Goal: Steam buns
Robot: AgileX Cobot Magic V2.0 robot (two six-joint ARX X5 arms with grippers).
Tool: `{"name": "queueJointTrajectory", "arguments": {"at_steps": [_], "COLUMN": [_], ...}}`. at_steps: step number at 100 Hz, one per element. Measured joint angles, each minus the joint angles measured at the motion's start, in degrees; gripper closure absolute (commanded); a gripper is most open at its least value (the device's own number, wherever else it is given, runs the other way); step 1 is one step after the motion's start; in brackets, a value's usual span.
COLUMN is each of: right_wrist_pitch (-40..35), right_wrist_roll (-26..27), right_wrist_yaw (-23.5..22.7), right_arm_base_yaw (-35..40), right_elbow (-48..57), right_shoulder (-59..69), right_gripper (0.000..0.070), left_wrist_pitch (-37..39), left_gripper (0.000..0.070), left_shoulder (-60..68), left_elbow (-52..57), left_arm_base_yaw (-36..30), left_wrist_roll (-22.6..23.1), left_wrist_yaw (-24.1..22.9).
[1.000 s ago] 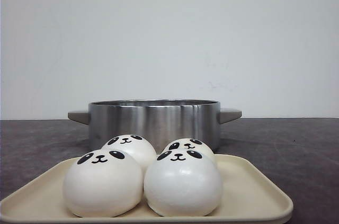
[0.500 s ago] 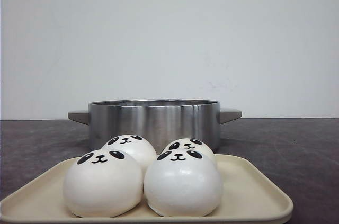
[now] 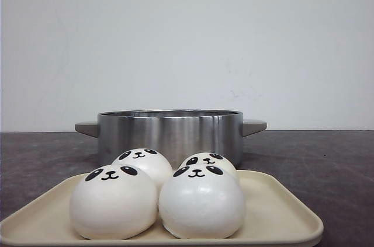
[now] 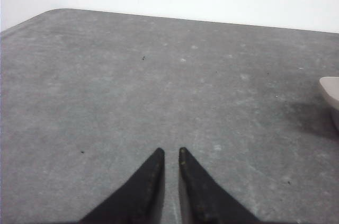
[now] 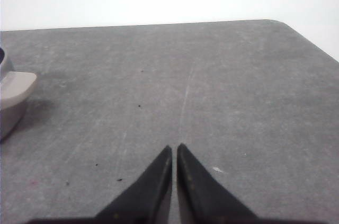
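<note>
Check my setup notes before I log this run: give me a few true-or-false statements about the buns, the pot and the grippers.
1. All four buns sit on the cream tray. True.
2. The steel pot stands in front of the tray. False: it stands behind the tray, farther from the camera.
3. The left gripper holds a bun. False: its fingers are nearly together over the bare table, with nothing between them.
4. The right gripper is empty, its fingers nearly together. True.
5. One bun is already in the pot. False: none shows there; all four are on the tray.
</note>
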Motion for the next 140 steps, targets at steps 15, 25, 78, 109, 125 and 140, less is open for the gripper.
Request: {"name": "queueJointTrajectory", "arguments": {"at_steps": [15, 25, 78, 109, 125, 140], "right_wrist_pitch": [0.0, 0.0, 4.4, -1.6, -7.9, -10.0], "right_wrist_roll": [0.0, 0.0, 9.0, 17.2, 12.9, 12.0], "right_wrist_yaw": [0.0, 0.0, -7.3, -12.9, -17.4, -25.4], "right_arm_base_yaw": [0.0, 0.0, 0.0, 0.0, 0.0, 0.0], "right_elbow": [0.0, 0.0, 0.0, 16.7, 32.8, 44.0], "right_shoulder": [0.0, 0.0, 0.0, 4.8, 15.6, 22.2], "right_gripper": [0.0691, 0.0691, 0.0693, 0.0694, 0.0694, 0.0694], "left_wrist_pitch": [0.0, 0.0, 1.6, -3.0, -3.3, -8.0], "left_gripper": [0.0700, 0.0700, 0.0700, 0.0694, 0.0694, 0.0646], "left_shoulder": [0.0, 0.0, 0.0, 5.9, 15.9, 24.4], "left_elbow": [0.0, 0.0, 0.0, 12.8, 26.3, 36.7], "left_arm_base_yaw": [0.0, 0.0, 0.0, -0.1, -1.9, -4.9], "left_wrist_roll": [0.0, 0.4, -21.4, -26.0, -23.0, -17.2], "left_wrist_yaw": [0.0, -0.5, 7.8, 24.8, 23.8, 23.8]}}
